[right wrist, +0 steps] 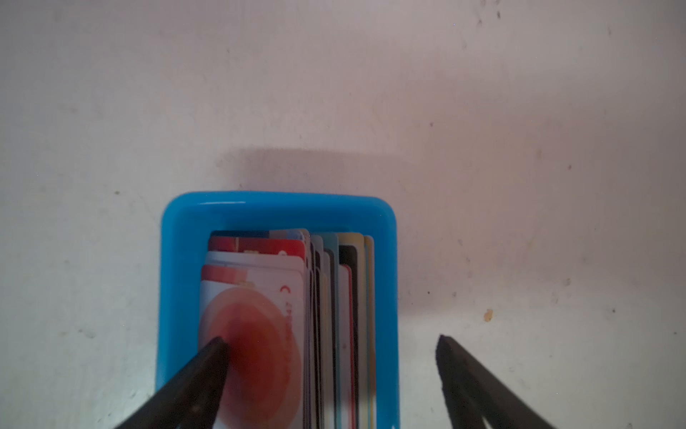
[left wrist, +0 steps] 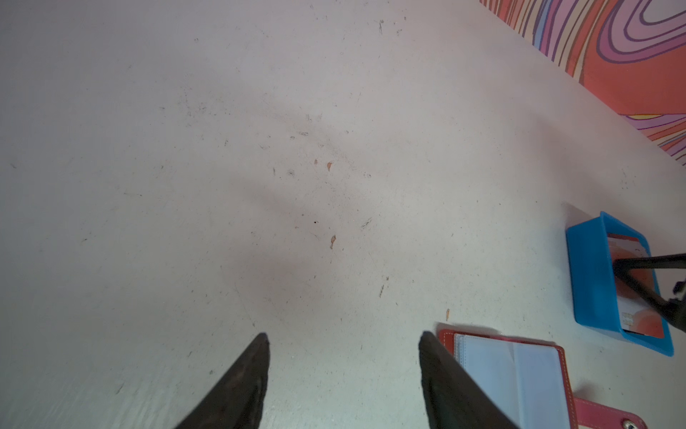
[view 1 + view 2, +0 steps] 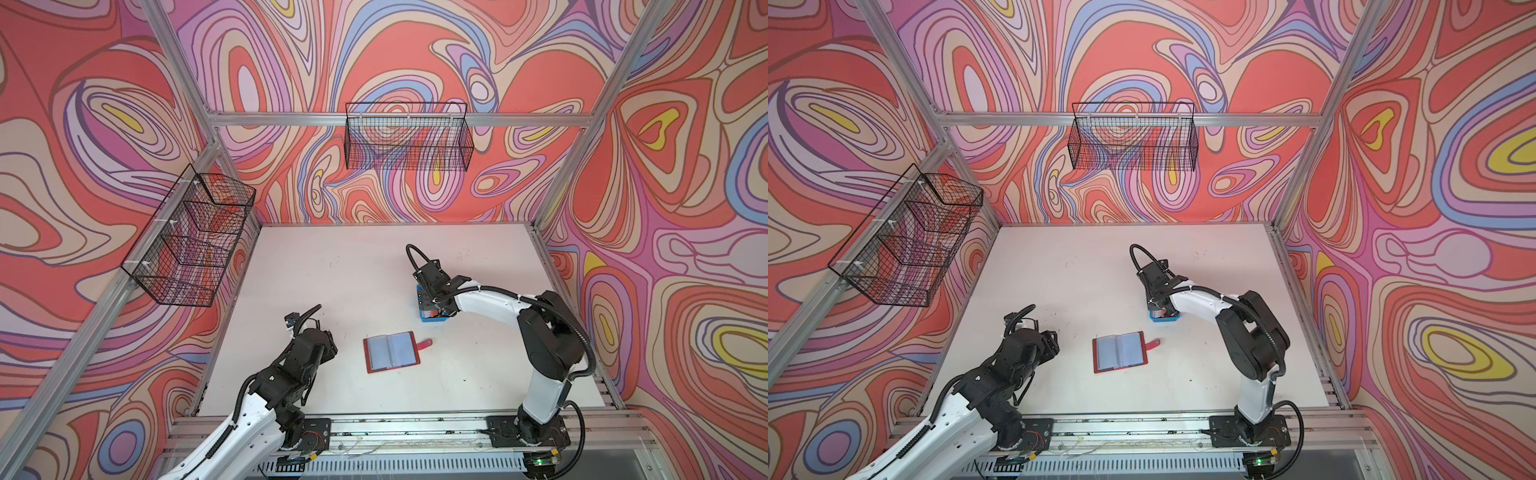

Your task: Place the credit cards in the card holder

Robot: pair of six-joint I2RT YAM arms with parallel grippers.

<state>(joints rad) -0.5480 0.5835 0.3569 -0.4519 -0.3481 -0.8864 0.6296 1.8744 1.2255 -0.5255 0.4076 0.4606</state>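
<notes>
Blue tray (image 1: 278,204) holds credit cards (image 1: 256,297); red card holder (image 3: 390,352) lies open; left gripper (image 2: 343,334) and right gripper (image 1: 332,338) spread, empty.

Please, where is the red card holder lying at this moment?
In both top views the card holder lies open on the table, near the front middle, just in front of the blue tray, apart from it.

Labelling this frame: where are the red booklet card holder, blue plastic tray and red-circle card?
red booklet card holder (image 3: 390,352): a top view, clear sleeves.
blue plastic tray (image 1: 278,208): right wrist view, bare rim.
white red-circle card (image 1: 261,341): right wrist view, circle.
</notes>
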